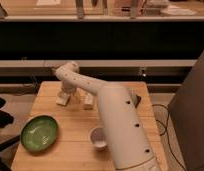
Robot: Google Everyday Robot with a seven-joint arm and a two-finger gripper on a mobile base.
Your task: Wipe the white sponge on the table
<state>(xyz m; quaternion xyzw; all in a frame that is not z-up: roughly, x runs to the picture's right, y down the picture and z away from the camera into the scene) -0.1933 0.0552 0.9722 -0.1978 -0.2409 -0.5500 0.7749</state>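
Note:
The light wooden table (70, 120) fills the lower middle of the camera view. My white arm reaches from the lower right across it to the far left part. The gripper (65, 93) points down at the table top there. A small off-white pad, the white sponge (61, 100), lies flat on the wood directly under the gripper and touches it. The gripper hides part of the sponge.
A white capped carton (88, 102) stands just right of the gripper. A round white cup (98, 138) sits near the front middle, against my arm. A green bowl (39, 133) sits at the front left. A dark object (138, 100) shows at the right edge behind my arm.

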